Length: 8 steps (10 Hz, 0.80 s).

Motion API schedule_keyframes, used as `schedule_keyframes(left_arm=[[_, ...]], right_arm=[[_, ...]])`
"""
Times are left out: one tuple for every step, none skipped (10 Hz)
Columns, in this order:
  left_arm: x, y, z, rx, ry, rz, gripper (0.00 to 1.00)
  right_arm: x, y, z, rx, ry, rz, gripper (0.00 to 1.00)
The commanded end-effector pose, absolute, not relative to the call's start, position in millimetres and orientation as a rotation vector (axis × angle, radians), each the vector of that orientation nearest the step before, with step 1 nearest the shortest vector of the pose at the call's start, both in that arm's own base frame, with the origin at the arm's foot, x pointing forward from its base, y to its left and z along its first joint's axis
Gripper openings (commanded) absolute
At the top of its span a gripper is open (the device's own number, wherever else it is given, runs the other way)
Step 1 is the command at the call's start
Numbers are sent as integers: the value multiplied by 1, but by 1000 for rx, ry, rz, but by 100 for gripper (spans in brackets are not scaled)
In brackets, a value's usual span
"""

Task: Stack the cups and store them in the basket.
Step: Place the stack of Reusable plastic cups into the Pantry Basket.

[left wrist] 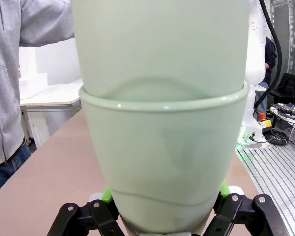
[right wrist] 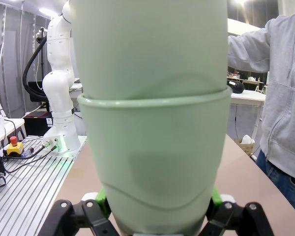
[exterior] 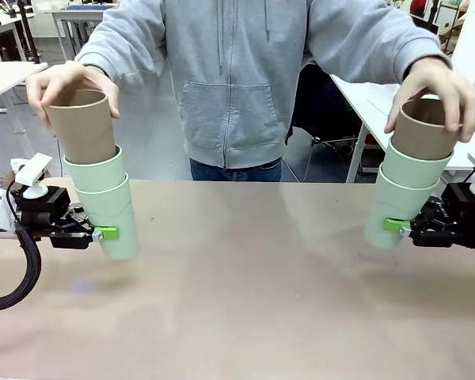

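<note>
My left gripper is shut on the lowest pale mint cup of a tilted stack held above the table. A second mint cup and a tan cup are nested in it, and the person's hand grips the tan one. My right gripper is shut on the bottom mint cup of a matching stack: mint cup, tan cup, person's other hand. Each wrist view shows green pads clamping a mint cup. The basket is out of view.
The person in a grey hoodie stands at the far edge of the table, arms spread to both stacks. White tables stand behind. The tan tabletop between the two stacks is bare.
</note>
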State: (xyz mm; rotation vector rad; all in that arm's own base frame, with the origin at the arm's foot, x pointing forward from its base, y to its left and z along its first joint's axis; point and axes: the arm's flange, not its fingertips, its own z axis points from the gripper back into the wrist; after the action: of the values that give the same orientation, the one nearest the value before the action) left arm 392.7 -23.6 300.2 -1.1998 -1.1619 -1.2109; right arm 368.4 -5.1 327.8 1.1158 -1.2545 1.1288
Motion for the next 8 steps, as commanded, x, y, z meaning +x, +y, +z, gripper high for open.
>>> schedule_keyframes(left_arm=[[393,-24,303,-1203,-1159,-1221,85],[393,-24,303,-1203,-1159,-1221,85],[393,-24,303,-1203,-1159,-1221,85],[393,-24,303,-1203,-1159,-1221,85],[393,-24,303,-1203,-1159,-1221,85],[393,-24,303,-1203,-1159,-1221,85],[393,-24,303,-1203,-1159,-1221,85],[393,-24,303,-1203,-1159,-1221,85]], right_arm=[[370,-4,334,1104,-1276,1127,83],[370,-4,334,1104,-1276,1127,83],[370,-4,334,1104,-1276,1127,83],[370,-4,334,1104,-1276,1127,83],[370,-4,334,1104,-1276,1127,83],[370,-4,334,1104,-1276,1127,83],[370,-4,334,1104,-1276,1127,83],[370,-4,334,1104,-1276,1127,83]])
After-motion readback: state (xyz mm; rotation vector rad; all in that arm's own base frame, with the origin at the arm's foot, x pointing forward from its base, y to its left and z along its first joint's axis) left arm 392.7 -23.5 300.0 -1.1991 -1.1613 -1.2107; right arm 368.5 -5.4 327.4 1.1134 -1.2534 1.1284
